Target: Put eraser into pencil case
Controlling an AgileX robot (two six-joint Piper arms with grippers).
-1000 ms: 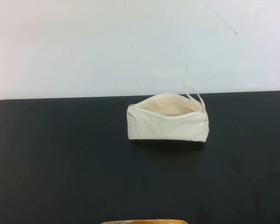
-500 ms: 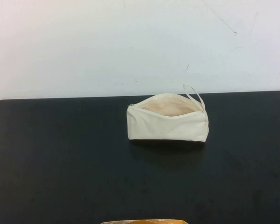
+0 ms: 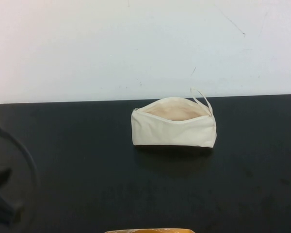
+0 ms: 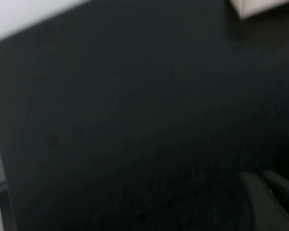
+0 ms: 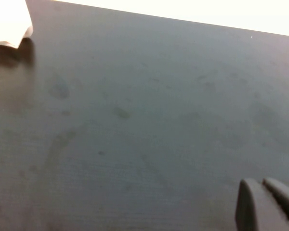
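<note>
Both tools (left tool [image 4: 269,202], right tool [image 5: 265,204]) hover over bare table [image 3: 87,170], fingers pressed together, pencil case [image 3: 173,131] unzipped

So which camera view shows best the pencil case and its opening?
The high view: the whole pencil case stands on the black table, unzipped, lining and loop strap visible. Each wrist view shows only a white corner of it. The left arm enters at the table's left edge; the right gripper hovers over bare table.

Items counted: one pencil case [image 3: 173,127] on one desk [image 3: 87,170]. Grippers counted: two, namely one left gripper [image 4: 269,199] over the desk's left side and one right gripper [image 5: 267,204] over its right side.
</note>
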